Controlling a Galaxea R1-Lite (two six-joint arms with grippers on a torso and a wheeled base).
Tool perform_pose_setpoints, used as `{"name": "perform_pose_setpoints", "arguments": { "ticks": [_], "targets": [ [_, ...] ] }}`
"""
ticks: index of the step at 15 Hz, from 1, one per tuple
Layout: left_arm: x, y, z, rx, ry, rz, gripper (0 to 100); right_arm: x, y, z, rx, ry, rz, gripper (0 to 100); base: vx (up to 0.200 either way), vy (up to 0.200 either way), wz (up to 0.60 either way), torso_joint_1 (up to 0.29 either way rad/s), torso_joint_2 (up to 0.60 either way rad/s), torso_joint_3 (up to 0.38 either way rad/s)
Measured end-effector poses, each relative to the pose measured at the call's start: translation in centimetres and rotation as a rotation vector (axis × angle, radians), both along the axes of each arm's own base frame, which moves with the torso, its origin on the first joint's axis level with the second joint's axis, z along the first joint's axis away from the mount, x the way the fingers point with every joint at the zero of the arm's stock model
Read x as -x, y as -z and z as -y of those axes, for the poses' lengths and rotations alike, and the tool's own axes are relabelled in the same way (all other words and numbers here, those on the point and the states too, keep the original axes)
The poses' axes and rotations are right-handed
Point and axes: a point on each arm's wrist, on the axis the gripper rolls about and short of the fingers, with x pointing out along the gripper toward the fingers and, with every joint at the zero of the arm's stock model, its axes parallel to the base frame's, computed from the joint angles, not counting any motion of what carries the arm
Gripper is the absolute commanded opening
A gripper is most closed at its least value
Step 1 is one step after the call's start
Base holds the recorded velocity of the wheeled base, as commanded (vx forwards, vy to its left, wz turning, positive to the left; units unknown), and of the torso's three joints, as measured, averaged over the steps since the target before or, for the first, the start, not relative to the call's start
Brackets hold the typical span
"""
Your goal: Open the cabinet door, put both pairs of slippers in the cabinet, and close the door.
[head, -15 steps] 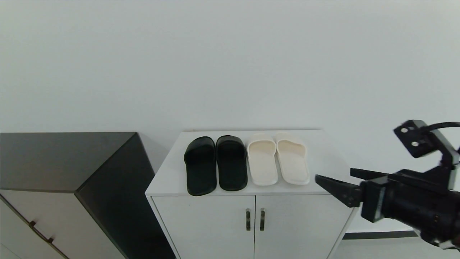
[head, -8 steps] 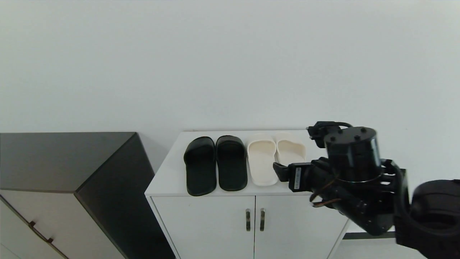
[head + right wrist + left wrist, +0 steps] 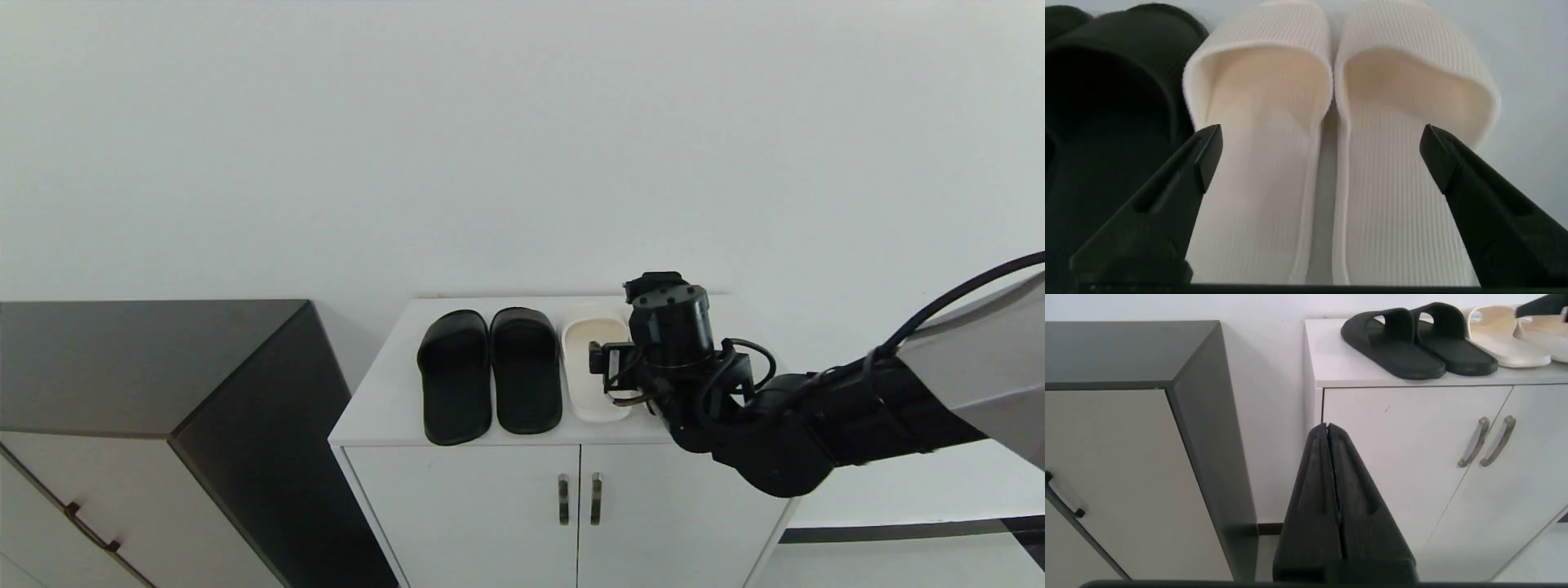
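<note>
Your cream slippers [image 3: 1266,180] lie side by side on the cabinet [image 3: 384,400] top, between the wide-spread fingers of your right gripper [image 3: 1321,135]. The black slippers [image 3: 490,371] sit just beside it, on its left. The cabinet doors [image 3: 465,506] below are closed. Your left gripper [image 3: 1327,433], clenched on nothing, hangs low, near the cabinet's left front corner.

The white cabinet [image 3: 465,514] stands at 6 o'clock with both doors shut. On its top the black slippers [image 3: 490,376] lie side by side, with the cream slippers [image 3: 584,384] just at their 3 o'clock. The right tool [image 3: 611,369], coming in from 4 o'clock, hangs over the cream pair and hides one slipper.
</note>
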Motion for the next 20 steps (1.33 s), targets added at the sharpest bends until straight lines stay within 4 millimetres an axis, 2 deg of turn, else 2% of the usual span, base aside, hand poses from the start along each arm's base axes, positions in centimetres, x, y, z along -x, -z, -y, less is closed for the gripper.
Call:
{"name": "perform_pose_setpoints", "arguments": {
  "ticks": [5, 13, 19, 20],
  "targets": [
    [0.0, 0.0, 0.0, 0.004, 0.000, 0.000, 0, -3.0, 1.0, -0.8, 0.030, 0.014, 0.015, 100, 0.000, 0.000, 0.00, 0.000, 0.00, 0.000],
    [0.0, 0.0, 0.0, 0.006, 0.000, 0.000, 0, -5.8, 1.2, -0.6, 0.020, 0.053, 0.023, 100, 0.000, 0.000, 0.00, 0.000, 0.00, 0.000],
    [0.0, 0.0, 0.0, 0.006, 0.000, 0.000, 0, -6.4, 2.0, -0.5, 0.019, 0.064, 0.012, 100, 0.000, 0.000, 0.00, 0.000, 0.00, 0.000],
    [0.0, 0.0, 0.0, 0.006, 0.000, 0.000, 0, -6.4, 2.1, -0.6, 0.020, 0.063, 0.011, 0, 0.000, 0.000, 0.00, 0.000, 0.00, 0.000]
  ]
}}
